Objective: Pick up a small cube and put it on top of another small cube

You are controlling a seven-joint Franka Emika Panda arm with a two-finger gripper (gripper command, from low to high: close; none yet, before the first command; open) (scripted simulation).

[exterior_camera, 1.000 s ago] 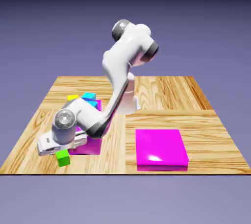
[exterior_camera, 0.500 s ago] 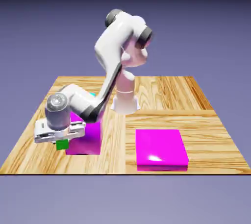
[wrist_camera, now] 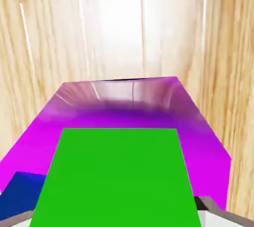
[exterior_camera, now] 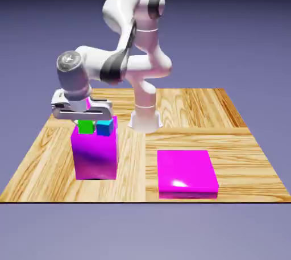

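Note:
My gripper (exterior_camera: 86, 122) is shut on the small bright green cube (exterior_camera: 86, 127), holding it level with the top of the tall magenta block (exterior_camera: 95, 156). A blue cube (exterior_camera: 104, 129) sits on that block's top, just to the exterior view's right of the green one. Whether the green cube touches the block top, I cannot tell. The lower middle of the hand view is filled by the green cube (wrist_camera: 116, 176), held between the grey fingertips (wrist_camera: 211, 206). Beyond it lies the magenta block's front side, and the blue cube (wrist_camera: 20, 191) shows at the lower left.
A wide, flat magenta block (exterior_camera: 186, 172) lies on the wooden table (exterior_camera: 227, 116) toward the exterior view's right front. The robot's base (exterior_camera: 145, 118) stands to the exterior view's right of the tall block, and the arm arches over to it from the right.
The gripper closed on the green cube low at the tall block's front left corner. It has carried the cube up and back to the block's top, beside the blue cube.

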